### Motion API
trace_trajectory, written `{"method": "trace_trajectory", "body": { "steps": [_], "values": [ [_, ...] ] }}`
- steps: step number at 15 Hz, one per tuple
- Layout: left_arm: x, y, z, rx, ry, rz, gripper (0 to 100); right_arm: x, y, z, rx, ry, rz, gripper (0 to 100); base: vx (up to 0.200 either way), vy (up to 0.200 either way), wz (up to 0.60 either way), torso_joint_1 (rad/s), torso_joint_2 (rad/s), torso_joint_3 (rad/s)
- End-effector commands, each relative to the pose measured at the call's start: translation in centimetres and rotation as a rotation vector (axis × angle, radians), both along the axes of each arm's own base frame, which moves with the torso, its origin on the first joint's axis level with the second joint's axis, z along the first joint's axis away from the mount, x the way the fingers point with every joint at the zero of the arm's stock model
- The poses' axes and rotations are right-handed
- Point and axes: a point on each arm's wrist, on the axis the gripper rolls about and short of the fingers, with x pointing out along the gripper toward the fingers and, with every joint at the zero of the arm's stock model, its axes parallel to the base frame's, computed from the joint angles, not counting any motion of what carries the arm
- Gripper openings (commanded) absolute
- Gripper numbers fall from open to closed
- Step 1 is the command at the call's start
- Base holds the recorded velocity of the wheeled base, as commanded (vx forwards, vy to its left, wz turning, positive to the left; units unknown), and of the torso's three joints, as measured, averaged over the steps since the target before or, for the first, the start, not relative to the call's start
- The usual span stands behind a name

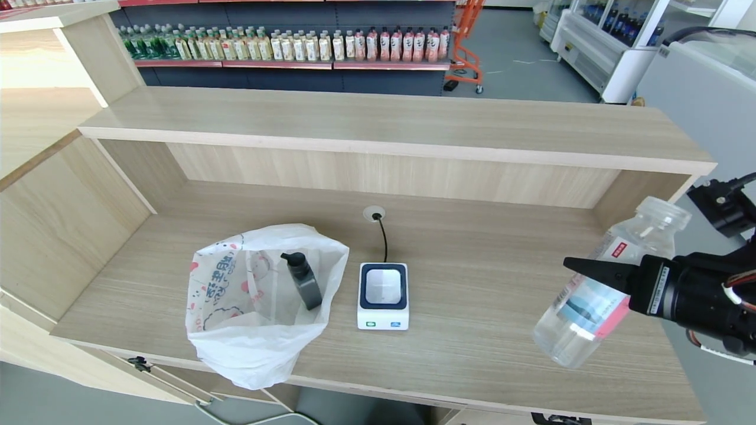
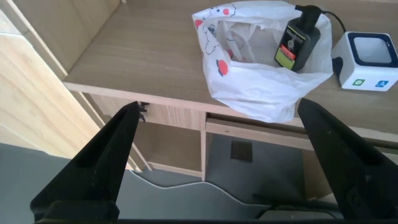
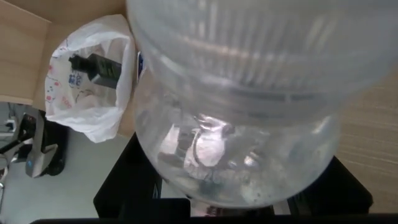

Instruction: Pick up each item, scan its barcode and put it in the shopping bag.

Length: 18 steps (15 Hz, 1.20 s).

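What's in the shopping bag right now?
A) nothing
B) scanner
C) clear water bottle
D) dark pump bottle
D: the dark pump bottle leans inside the shopping bag, while the clear water bottle is held in the right end effector.

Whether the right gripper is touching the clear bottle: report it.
Touching. Head view: the right gripper is clamped across the clear bottle, holding it tilted above the counter.

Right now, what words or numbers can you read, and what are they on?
None can be quoted.
shopping bag: big blue characters, sideways and creased, unreadable.
water bottle: label print too small.
dark pump bottle: label blurred.
scanner: two small badges, too small.
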Motion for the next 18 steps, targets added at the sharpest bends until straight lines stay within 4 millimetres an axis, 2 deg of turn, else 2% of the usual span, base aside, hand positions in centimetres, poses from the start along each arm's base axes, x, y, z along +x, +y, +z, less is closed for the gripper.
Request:
{"method": "trace_trajectory", "body": {
  "steps": [1,5,9,14,18],
  "values": [
    [0.0,0.0,0.0,0.001,-0.001,0.0,100,1.7,0.5,0.2,0.005,0.02,-0.042,0,0.0,0.2,0.0,0.002,0.0,-0.002],
    [0.0,0.0,0.0,0.001,-0.001,-0.001,100,6.4,2.3,0.7,0.039,0.052,-0.137,0,0.0,0.2,0.0,0.001,0.0,-0.001],
    [0.0,0.0,0.0,0.001,-0.001,-0.001,100,10.1,3.8,-0.2,0.065,0.108,-0.171,0,0.0,0.2,0.0,0.001,0.0,0.006],
    [0.0,0.0,0.0,0.004,0.001,0.0,100,12.6,4.6,-2.8,0.078,0.224,-0.209,0,0.0,0.0,0.0,0.0,0.0,0.0],
    [0.0,0.0,0.0,0.004,0.001,0.0,100,14.6,5.4,-3.7,0.081,0.243,-0.215,0,0.0,0.0,0.0,0.0,0.0,0.0]
  ]
}}
